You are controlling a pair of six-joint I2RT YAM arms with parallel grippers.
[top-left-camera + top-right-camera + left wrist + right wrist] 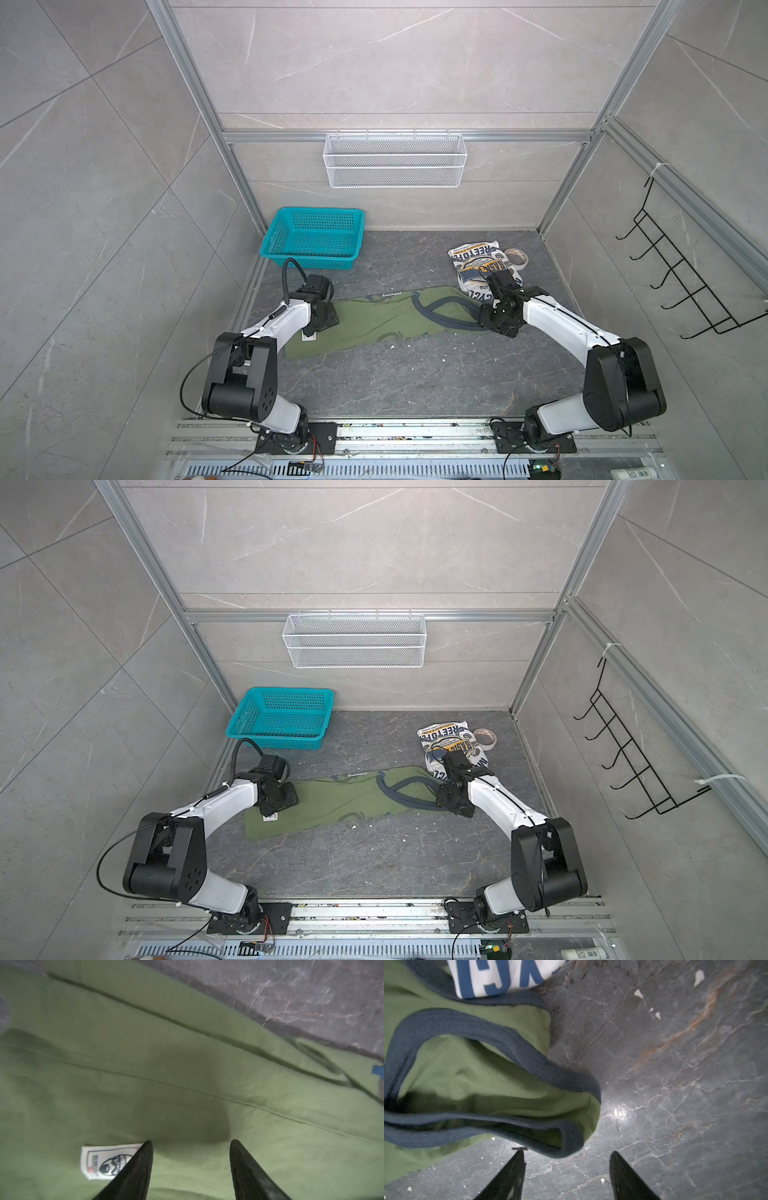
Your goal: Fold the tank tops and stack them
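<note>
The olive tank top [374, 320] lies spread long mid-table on the veined grey stone table [415, 382], its ribbed navy straps [440, 316] looping at three o'clock. The folded white tank top [478, 259] touches it at one o'clock. We hold both tools parted and empty: left gripper [190, 1142] over soft green cloth, right gripper [566, 1154] over bare stone.

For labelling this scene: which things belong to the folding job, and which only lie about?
Job: green tank top, white tank top, left gripper, right gripper.
Lying about: teal basket, tape roll, white wire basket.
</note>
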